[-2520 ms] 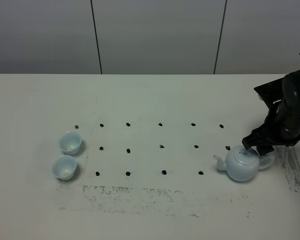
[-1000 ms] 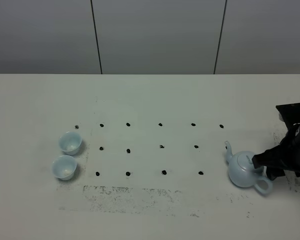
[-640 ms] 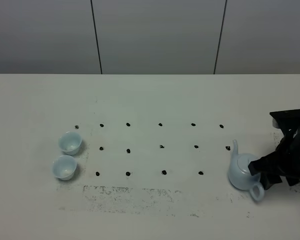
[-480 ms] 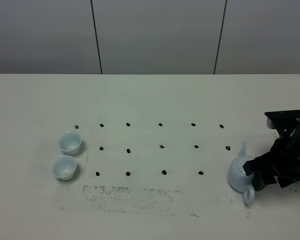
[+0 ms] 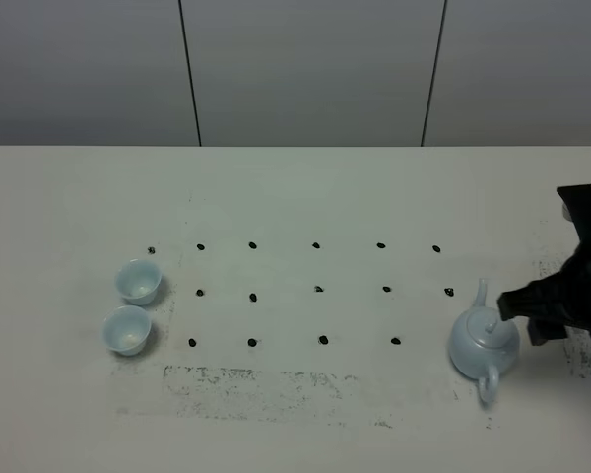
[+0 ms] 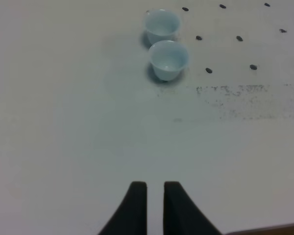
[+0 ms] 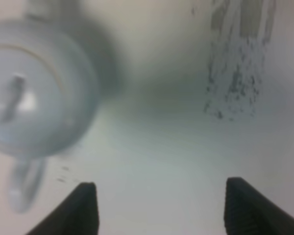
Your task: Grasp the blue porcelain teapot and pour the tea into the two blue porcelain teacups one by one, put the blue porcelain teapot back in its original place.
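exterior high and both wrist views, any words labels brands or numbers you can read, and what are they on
None: no word, label, brand, number or sign can be read in any view.
The blue porcelain teapot and the two teacups show plain glaze.
The table bears only black dots and dark smudges, no letters.
The right wrist view is blurred, but no lettering shows there.

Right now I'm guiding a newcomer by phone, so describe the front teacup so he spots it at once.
On the white table, look left of the grid of black dots, where two pale-blue handleless cups stand together. The front teacup is the one nearer the table's front edge, level with the nearest row of dots; its twin stands behind it, towards the wall.
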